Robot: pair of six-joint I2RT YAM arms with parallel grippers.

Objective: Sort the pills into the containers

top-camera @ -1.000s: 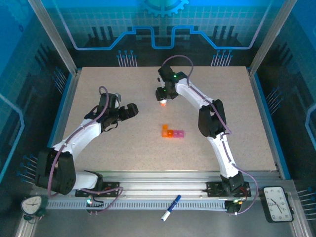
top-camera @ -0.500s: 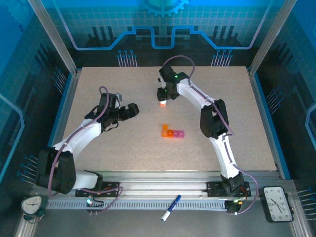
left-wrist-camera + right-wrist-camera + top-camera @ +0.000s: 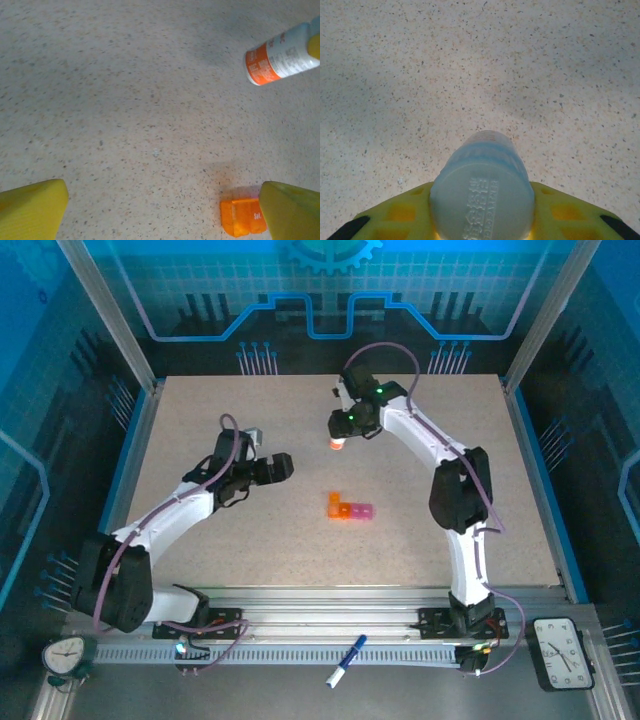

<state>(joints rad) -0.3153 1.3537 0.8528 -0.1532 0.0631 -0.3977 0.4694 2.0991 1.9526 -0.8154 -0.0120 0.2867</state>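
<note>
Grippers first, from above: the left gripper point(image 3: 278, 467) hangs over the left half of the speckled counter point(image 3: 200, 405) with its jaws spread wide and nothing between them, while the right gripper point(image 3: 340, 430) reaches to the far middle of the counter and is closed around a small bottle point(image 3: 337, 443), white on top and orange at its lower end. The containers point(image 3: 349, 509) lie near the middle of the counter as a short strip, orange cells at the left and pink at the right, with one orange piece jutting toward the far side at the left end; they sit nearer than the bottle and apart from both grippers. A pen point(image 3: 345, 660) lies on the metal rail at the near edge, with a clock point(image 3: 565, 652) at the right corner. From the left wrist, the left gripper's two yellow fingers point(image 3: 32, 210) stand far apart at the bottom corners over bare counter point(image 3: 125, 100); the orange end of the containers point(image 3: 242, 217) shows just beside the right-side finger, and the bottle point(image 3: 277, 55) appears tilted at the upper right. From the right wrist, the bottle's pale cap point(image 3: 481, 197) sits clamped between yellow fingers point(image 3: 400, 215); whether the bottle touches the counter point(image 3: 470, 50) I cannot tell.
</note>
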